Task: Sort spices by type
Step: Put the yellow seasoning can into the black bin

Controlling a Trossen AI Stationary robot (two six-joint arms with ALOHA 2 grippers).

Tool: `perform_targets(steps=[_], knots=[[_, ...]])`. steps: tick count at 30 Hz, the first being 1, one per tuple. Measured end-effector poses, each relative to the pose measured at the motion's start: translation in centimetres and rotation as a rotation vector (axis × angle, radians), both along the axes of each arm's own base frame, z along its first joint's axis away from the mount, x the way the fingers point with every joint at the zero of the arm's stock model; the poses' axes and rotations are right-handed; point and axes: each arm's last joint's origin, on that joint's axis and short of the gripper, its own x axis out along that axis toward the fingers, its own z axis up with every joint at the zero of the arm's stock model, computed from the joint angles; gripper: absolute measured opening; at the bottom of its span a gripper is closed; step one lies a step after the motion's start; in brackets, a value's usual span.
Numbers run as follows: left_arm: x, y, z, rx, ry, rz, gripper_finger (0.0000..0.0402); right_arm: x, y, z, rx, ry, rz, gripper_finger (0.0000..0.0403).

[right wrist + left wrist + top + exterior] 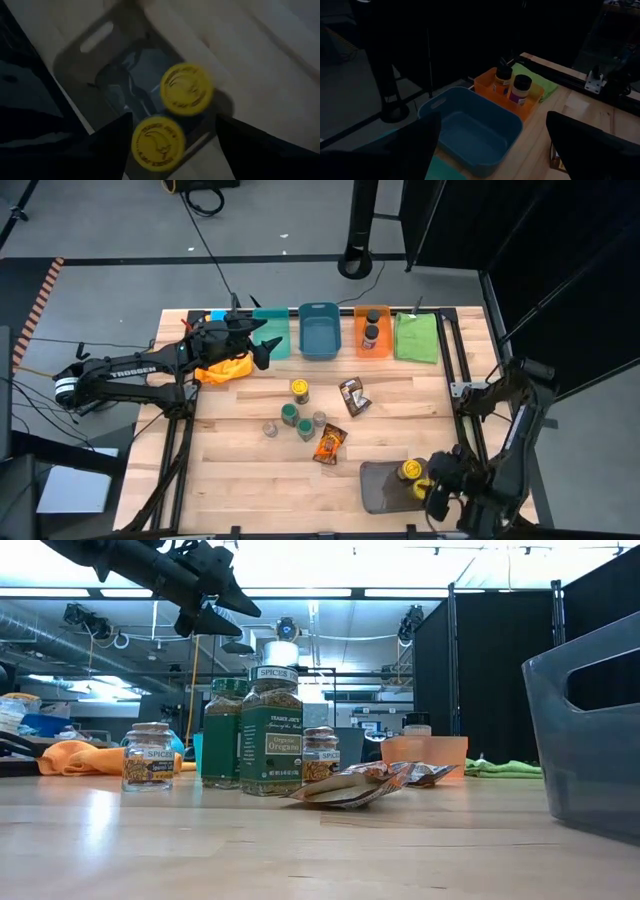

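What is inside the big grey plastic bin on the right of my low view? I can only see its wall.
Observer: Two small round jars with yellow lids stand inside the grey plastic bin, close together.
Operator: Where is the robot's right hand? I can't find it.
Observer: The right hand hangs just above that bin, over the jars, open and holding nothing.
Operator: And the orange tub far at the back, what's in it?
Observer: The orange plastic tub holds two dark-lidded jars, standing upright side by side.
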Motion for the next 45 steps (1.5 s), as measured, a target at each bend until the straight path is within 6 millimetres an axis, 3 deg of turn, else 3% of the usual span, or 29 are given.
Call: perform_targets(steps=[4,8,14,21,27,33,45], knots=[[0.0,0.0,0.0,0.000,0.001,0.000,0.0369,0.4,-3.3,3.0,-0.033,-0.131,-0.022,0.0289],[0.0,0.0,0.0,0.000,0.001,0.000,0.0369,2.6,-7.8,5.2,-0.191,-0.181,0.033,0.0285],[0.0,0.0,0.0,0.000,0.001,0.000,0.0369,8.7,-13.7,5.8,-0.425,-0.116,0.208,0.0278],[0.0,0.0,0.0,0.000,-0.003,0.000,0.0369,15.9,-19.3,6.2,-0.505,-0.340,0.367,0.0278],[0.0,0.0,0.0,-0.005,-0.004,0.001,0.0369,20.8,-23.2,4.0,-0.463,-0.436,0.455,0.0274],[0.0,0.0,0.0,-0.005,-0.006,0.000,0.0369,25.7,-24.9,-0.3,-0.435,-0.503,0.521,0.0275],[0.0,0.0,0.0,-0.006,-0.004,-0.005,0.0369,28.4,-27.2,-5.1,-0.391,-0.438,0.496,0.0276]])
